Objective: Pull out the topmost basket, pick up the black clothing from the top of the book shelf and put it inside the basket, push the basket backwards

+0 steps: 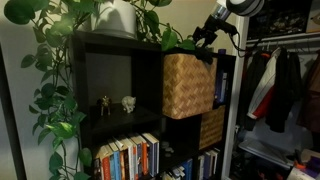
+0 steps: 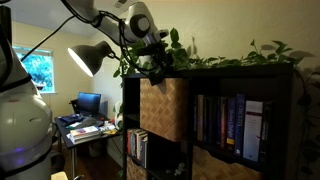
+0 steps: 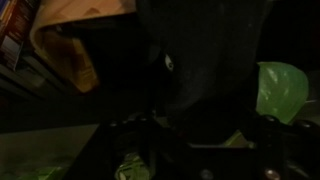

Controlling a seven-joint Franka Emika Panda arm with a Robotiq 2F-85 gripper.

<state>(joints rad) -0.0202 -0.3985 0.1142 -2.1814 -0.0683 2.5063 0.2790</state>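
Closest to the wrist camera, a dark soft mass fills the middle of the view. I read it as the black clothing (image 3: 205, 60), with a tan patch of the topmost basket (image 3: 70, 45) at upper left and a green leaf (image 3: 281, 90) at the right. That picture shows the fingers only dimly, along the bottom. In an exterior view the gripper (image 2: 153, 63) hangs just above the basket's open top, with a small black lump right beneath it. Whether the jaws are spread or pinching the fabric I cannot tell.

The step in hand looks like the drop. To do it well, centre the gripper over the opening rather than the rim and let the jaws go wide. Then lift straight up, so the limp cloth neither snags on a finger nor drapes over the wicker edge. Before pushing the basket back, check that nothing hangs over the front, or the fabric could catch on the compartment's top.

The basket is a stiff cube of light checkered wicker with a flat front, and it juts forward of the book shelf (image 1: 105, 42) — matt black board in square compartments. The cloth is shapeless and will likely slump where it lands. Below, a darker golden basket (image 1: 212, 128) sits in its own compartment, and rows of books (image 1: 130, 158) and two small figurines (image 1: 128, 102) fill others. Farthest back, trailing plant leaves (image 1: 55, 95) spill along the shelf top.
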